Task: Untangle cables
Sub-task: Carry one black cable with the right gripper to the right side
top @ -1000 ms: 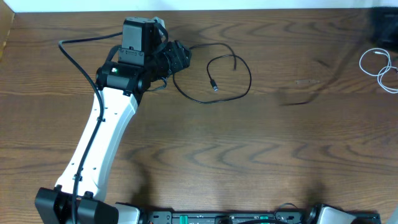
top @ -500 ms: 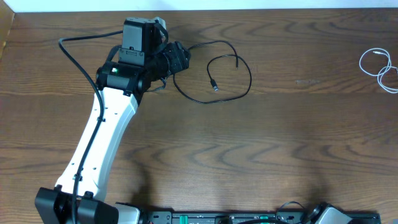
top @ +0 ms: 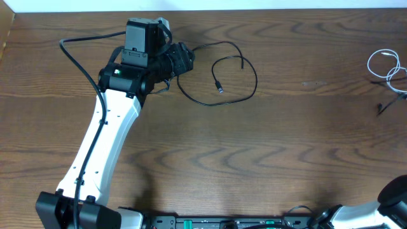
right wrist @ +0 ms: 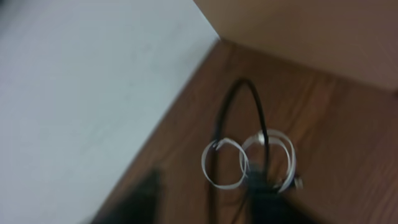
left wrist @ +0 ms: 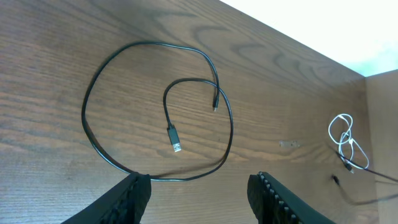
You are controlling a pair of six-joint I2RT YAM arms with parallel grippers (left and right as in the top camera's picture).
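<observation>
- the jaws of the left gripper [left wrist: 199, 182] stand wide apart and hold nothing. in the left wrist view its two black ribbed fingers [left wrist: 134, 194] sit at the bottom edge with bare wood between them.
- the jaws of the right gripper are open, but i cannot tell just how far or whether they are moving. the right wrist view is blurred, with only dark smears at its bottom edge.
- the thin black cord with small plug ends [left wrist: 174, 138] lies flat in the upper middle of the overhead frame. it forms one wide loose loop, with a short tail curling inside it and a plug at the tail's tip.
- the loop's lower arc runs just beside the left finger. whether they touch is too fine to tell.
- the thin white cord [top: 369, 63] lies at the far right edge of the overhead frame, bunched in a few small loops. it is well apart from the looped black one.
- in the right wrist view a dark curved strand arches over those white loops. it is a second black cord.
- the white cord and the looped black one rest on the brown wood-grain table [top: 254, 159].
- progress, as i judge it: a second black cord is still moving over the white one, so the work is still going on.
- what may be left is opening out the black loop where it crosses itself and loosening the white coil.
</observation>
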